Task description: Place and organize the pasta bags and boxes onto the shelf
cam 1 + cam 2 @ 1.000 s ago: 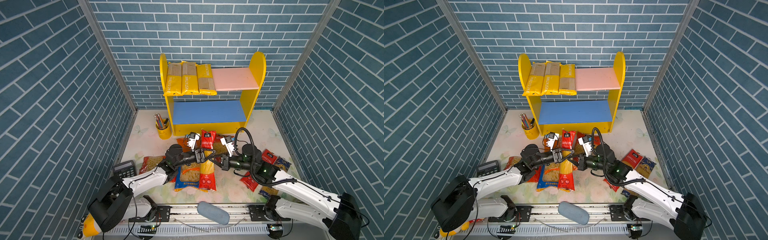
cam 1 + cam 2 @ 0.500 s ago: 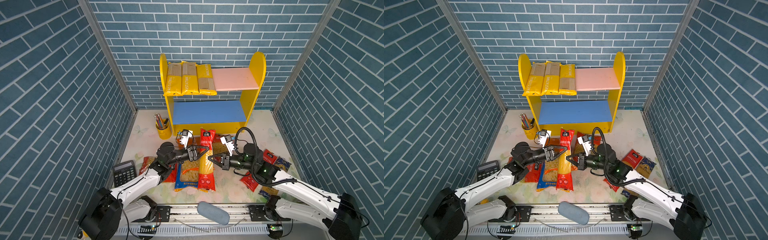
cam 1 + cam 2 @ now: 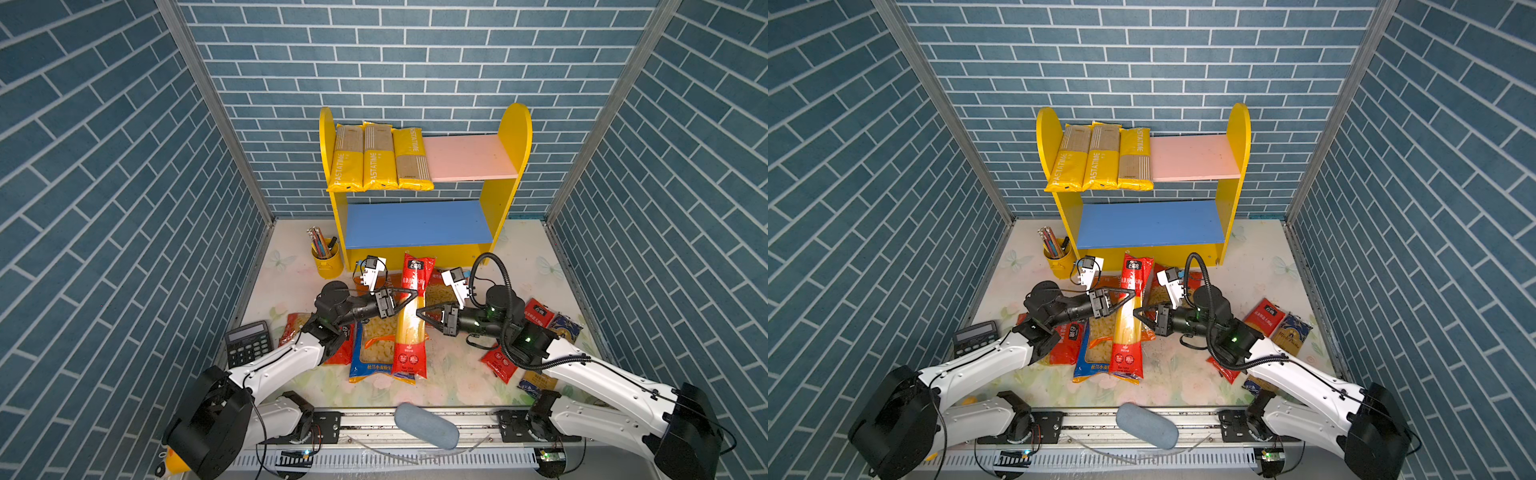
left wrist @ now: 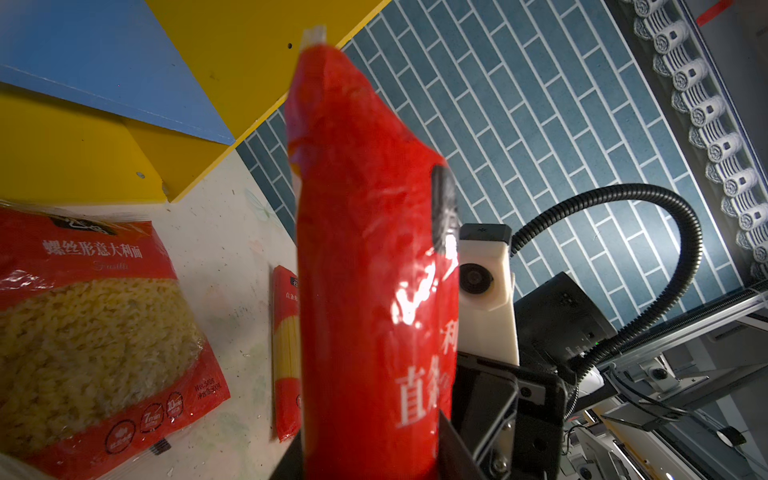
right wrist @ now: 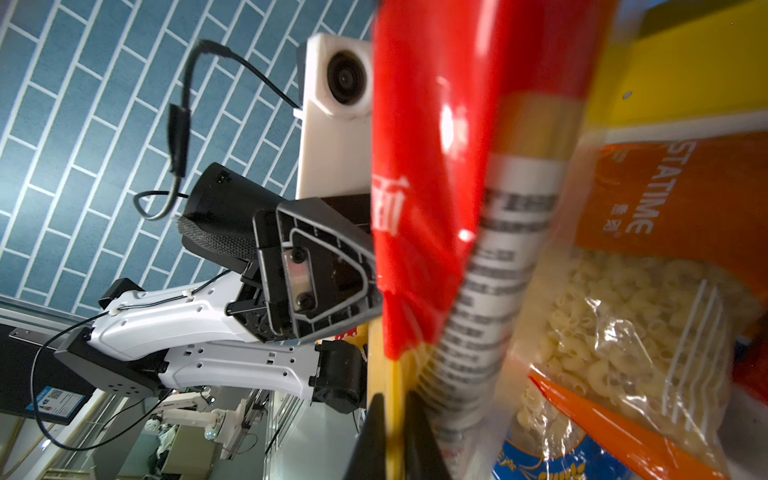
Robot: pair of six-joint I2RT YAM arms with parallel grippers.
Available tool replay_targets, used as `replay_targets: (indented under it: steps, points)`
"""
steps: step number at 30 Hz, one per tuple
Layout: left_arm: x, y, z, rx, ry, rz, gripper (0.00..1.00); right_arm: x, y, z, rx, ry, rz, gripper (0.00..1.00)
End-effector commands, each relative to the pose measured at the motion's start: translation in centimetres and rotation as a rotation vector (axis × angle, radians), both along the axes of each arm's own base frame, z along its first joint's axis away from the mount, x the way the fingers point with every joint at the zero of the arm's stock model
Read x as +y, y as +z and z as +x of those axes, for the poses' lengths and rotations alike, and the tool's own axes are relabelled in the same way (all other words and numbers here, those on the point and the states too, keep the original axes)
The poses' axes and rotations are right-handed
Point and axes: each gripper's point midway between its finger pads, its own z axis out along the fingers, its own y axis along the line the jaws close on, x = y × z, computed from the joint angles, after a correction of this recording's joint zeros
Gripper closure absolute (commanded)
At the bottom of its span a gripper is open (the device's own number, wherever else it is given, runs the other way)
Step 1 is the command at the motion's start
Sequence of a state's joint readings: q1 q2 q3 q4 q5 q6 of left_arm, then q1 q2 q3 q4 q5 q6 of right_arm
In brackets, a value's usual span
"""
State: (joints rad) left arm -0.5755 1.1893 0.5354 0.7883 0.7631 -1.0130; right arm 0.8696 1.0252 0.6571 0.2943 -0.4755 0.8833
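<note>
A long red spaghetti pack (image 3: 409,328) (image 3: 1127,324) is tilted up in front of the shelf (image 3: 469,158), its far end raised and its near end on a blue macaroni bag (image 3: 372,349). My left gripper (image 3: 409,297) (image 4: 370,449) is closing across the pack's width (image 4: 365,249) from the left. My right gripper (image 3: 419,313) (image 5: 392,415) pinches its thin side edge (image 5: 424,145) from the right. Three yellow PASTATIME packs (image 3: 376,158) lie on the left of the pink board; the blue board (image 3: 415,224) is bare. Other red (image 3: 538,313) and dark-blue (image 3: 563,328) packs lie to the right.
A yellow pencil cup (image 3: 326,262) stands at the shelf's left foot. A calculator (image 3: 249,343) lies at the mat's left edge. A red fusilli bag (image 4: 95,324) and an orange bag (image 5: 665,199) lie under the arms. Brick walls close three sides.
My left jaws stood wide around the red pack and are closing onto it, while the left arm moved slightly up and to the left. The right gripper has hardly moved.
</note>
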Motion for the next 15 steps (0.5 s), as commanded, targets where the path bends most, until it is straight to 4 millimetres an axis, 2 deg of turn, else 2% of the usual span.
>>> replay_targets:
  steps: [1,8,10,15]
  points:
    - [-0.6,4.1,-0.4,-0.095,-0.032,-0.058,0.81,0.2,3.5,1.4,-0.102,-0.067,0.113,0.75]
    - [0.1,7.5,1.9,-0.123,0.096,-0.101,0.96,-0.4,1.3,1.9,-0.062,-0.12,0.105,0.56]
    - [0.8,9.6,3.0,-0.146,0.152,-0.127,1.0,-0.9,0.6,2.0,-0.053,-0.144,0.098,0.49]
    - [2.7,15.2,4.6,-0.231,0.275,-0.171,1.0,-2.0,0.1,1.8,-0.039,-0.182,0.118,0.3]
